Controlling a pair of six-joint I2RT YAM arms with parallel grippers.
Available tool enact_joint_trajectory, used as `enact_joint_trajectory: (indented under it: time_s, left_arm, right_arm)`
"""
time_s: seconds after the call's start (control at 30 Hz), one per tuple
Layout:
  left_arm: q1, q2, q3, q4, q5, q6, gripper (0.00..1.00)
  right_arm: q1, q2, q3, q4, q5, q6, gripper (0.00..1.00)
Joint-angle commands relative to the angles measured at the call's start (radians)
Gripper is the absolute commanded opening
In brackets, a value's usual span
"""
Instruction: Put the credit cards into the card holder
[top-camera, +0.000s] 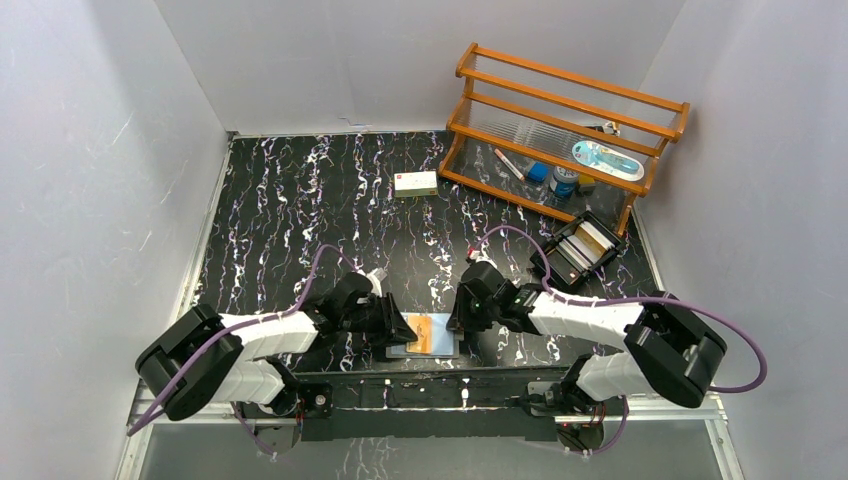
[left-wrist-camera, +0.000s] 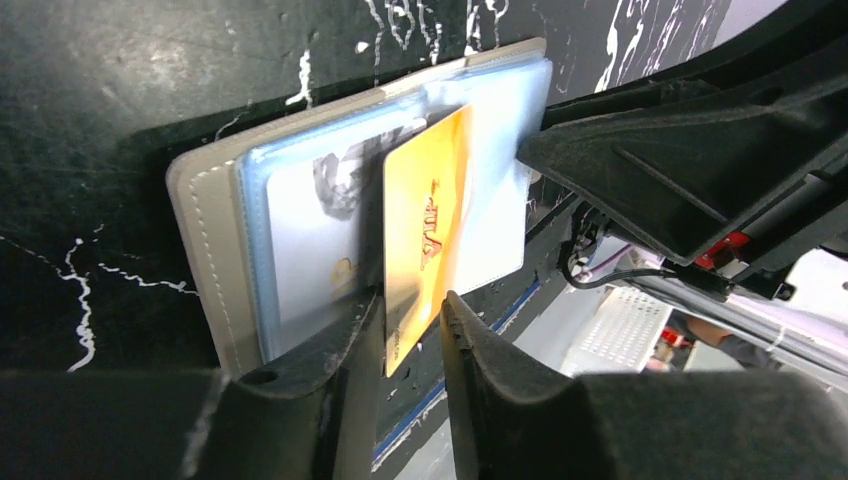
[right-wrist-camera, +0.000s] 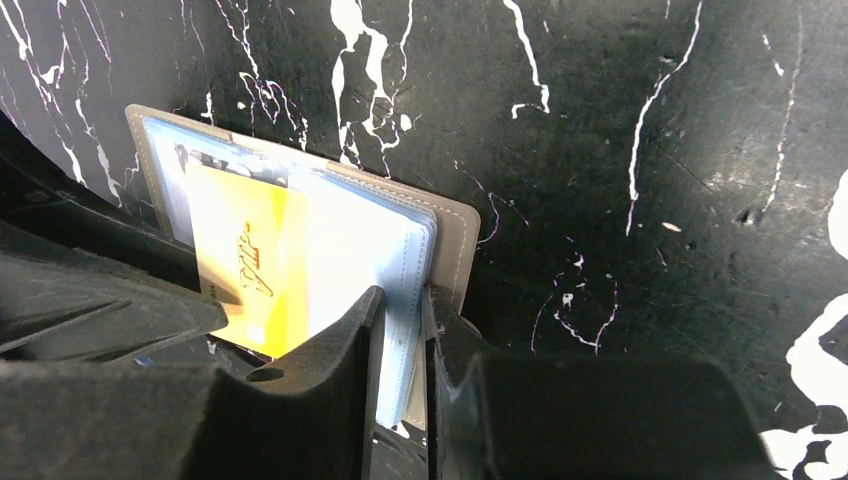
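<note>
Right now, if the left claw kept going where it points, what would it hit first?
Probably the orange-yellow plastic card between the fingers of the left gripper, then the open grey-taupe card holder with light-blue sleeves.

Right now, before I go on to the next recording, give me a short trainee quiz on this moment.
1. True or false: the orange card is tucked fully inside a sleeve of the card holder.
2. What is the right gripper clamped on? A) the card holder's edge B) a white box C) the orange card
3. Which gripper has the orange card between its fingers?

Key:
1. False. The card sticks out past the holder's edge.
2. A.
3. The left gripper, with its jaws slightly apart.
</note>
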Motion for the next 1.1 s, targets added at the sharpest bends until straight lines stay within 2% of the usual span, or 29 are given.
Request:
enact_joint_trajectory:
  time_s: [0.0, 0.1, 0.23, 0.33, 0.57, 0.8, 0.9, 1.07]
  left_arm:
    - [0.004, -0.045, 0.045, -0.14, -0.083, 0.04, 0.29]
    - [0.004, -0.052, 0.049, -0.159, -0.091, 0.04, 0.27]
    - [0.004, -0.024, 0.046, -0.128, -0.084, 0.03, 0.11]
    - [0.003, 0.006, 0.051, -0.11, -0.072, 0.024, 0.06]
    - [-0.003, 0.022, 0.055, -0.093, -0.06, -0.022, 0.0]
    - [-0.024, 0.047, 0.043, -0.042, -0.056, -0.056, 0.0]
    - [-0.035, 0.057, 0.073, -0.07, -0.059, -0.036, 0.09]
    - [-0.036, 0.009, 0.114, -0.199, -0.11, 0.017, 0.33]
  right_arm:
    - [0.002, -0.007, -0.047, -0.042, 0.039, 0.003, 0.26]
    - [0.002, -0.002, -0.052, -0.027, 0.029, 0.006, 0.24]
    - [0.001, -0.003, -0.057, -0.022, 0.031, 0.007, 0.23]
    - [0.002, -0.001, -0.063, -0.017, 0.029, 0.01, 0.23]
    - [0.002, -0.002, -0.072, -0.005, 0.026, 0.019, 0.22]
    - [0.002, -0.003, -0.074, 0.003, 0.021, 0.029, 0.23]
    - [0.002, -0.004, -0.072, 0.012, 0.02, 0.034, 0.24]
    - [0.001, -0.025, -0.034, -0.037, 0.04, 0.028, 0.27]
